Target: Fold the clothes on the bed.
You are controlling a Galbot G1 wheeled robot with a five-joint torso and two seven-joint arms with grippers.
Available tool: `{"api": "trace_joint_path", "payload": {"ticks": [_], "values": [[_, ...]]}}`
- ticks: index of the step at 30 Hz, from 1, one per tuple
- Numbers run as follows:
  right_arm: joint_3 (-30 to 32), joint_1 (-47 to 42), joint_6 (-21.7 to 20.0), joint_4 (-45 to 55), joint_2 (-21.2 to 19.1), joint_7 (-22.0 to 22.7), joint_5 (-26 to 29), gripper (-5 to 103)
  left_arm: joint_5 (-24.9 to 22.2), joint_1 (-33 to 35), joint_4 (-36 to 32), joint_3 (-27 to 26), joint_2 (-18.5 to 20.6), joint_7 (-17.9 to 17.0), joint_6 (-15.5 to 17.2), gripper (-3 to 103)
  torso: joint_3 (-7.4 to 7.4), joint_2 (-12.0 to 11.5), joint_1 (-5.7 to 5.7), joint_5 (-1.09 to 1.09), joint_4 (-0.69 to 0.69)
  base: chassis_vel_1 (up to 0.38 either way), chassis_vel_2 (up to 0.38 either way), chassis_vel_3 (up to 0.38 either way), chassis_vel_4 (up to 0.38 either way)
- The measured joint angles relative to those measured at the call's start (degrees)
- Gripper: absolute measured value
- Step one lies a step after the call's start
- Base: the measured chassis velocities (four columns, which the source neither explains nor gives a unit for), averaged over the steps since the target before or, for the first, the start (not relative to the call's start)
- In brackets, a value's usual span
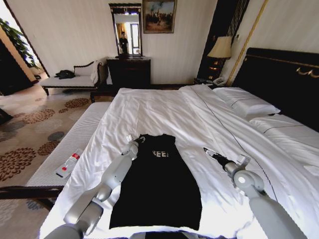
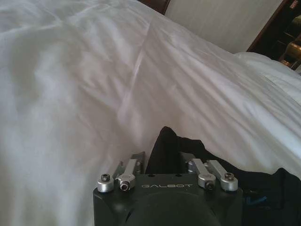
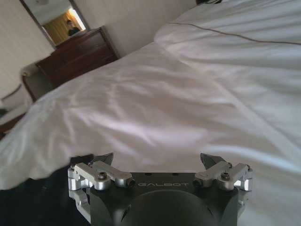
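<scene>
A hotel-style room with pale striped walls (image 1: 75, 35). At 11 o'clock, a dark wooden dresser (image 1: 128, 72) stands beneath a tall framed mirror (image 1: 125, 32), a gilt-framed painting (image 1: 159, 16) beside it at 12. A pale upholstered chaise bench (image 1: 70, 82) sits at 10 o'clock on beige floral-patterned carpet (image 1: 35, 124). A lit cream-shaded table lamp (image 1: 221, 49) glows at 1 o'clock.

One black T-shirt (image 1: 158, 186) lies on one bed (image 1: 164, 112). Two pillows (image 1: 246, 103) sit at two o'clock. Two grippers: left gripper (image 1: 130, 141), right gripper (image 1: 208, 151). One bottle (image 1: 69, 163) at nine o'clock.
</scene>
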Motion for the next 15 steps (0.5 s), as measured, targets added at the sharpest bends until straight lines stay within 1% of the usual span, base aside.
{"api": "trace_joint_path", "payload": {"ticks": [1, 5, 6, 7, 10, 11, 12, 15], "values": [[0.0, 0.0, 0.0, 0.0, 0.0, 0.0, 0.0, 100, 0.0, 0.0, 0.0, 0.0, 0.0, 0.0, 0.0, 41, 0.0, 0.0, 0.0, 0.0, 0.0, 0.0, 0.0, 0.0, 0.0], [-5.4, 7.4, -1.2, -3.7, -0.2, 0.2, 3.6, 100, -0.2, -0.5, 0.2, 0.3, -0.1, 0.0, -0.1, 20, 0.0, 0.0, 0.01, 0.0, 0.01, 0.0, 0.0, 0.0, 0.0], [-5.4, 7.4, -1.2, -3.7, -0.2, 0.2, 3.6, 100, -0.2, -0.5, 0.2, 0.3, -0.1, 0.0, -0.1, 20, 0.0, 0.0, 0.01, 0.0, 0.01, 0.0, 0.0, 0.0, 0.0], [-6.9, 9.3, -1.4, -5.2, -0.1, 0.1, 4.0, 100, -0.2, -0.6, 0.3, 0.5, -0.1, 0.0, -0.2, 20, 0.0, 0.0, 0.0, 0.0, 0.01, 0.0, 0.0, 0.0, 0.0], [-11.6, 14.5, -2.1, -10.0, 0.5, -0.9, 4.6, 100, -0.3, -0.8, 0.4, 0.9, 0.1, -0.1, -0.2, 4, 0.0, 0.0, 0.01, 0.0, 0.01, 0.0, 0.0, 0.0, 0.0], [-13.4, 16.1, -2.3, -11.6, 0.7, -1.4, 4.5, 100, -0.4, -0.8, 0.4, 1.0, 0.2, -0.1, -0.2, 2, 0.0, 0.0, 0.01, 0.0, 0.0, 0.0, 0.0, 0.0, 0.0], [-13.4, 16.1, -2.3, -11.6, 0.7, -1.4, 4.5, 100, -0.4, -0.8, 0.4, 1.0, 0.2, -0.1, -0.2, 2, 0.0, 0.0, 0.01, 0.0, 0.0, 0.0, 0.0, 0.0, 0.0], [-18.9, 20.8, -2.5, -16.6, 1.3, -3.6, 3.3, 100, -0.6, -0.7, 0.0, 1.1, 0.7, -0.2, -0.3, 1, 0.01, 0.0, 0.01, 0.01, 0.01, 0.0, 0.0, 0.0, 0.0]]}}
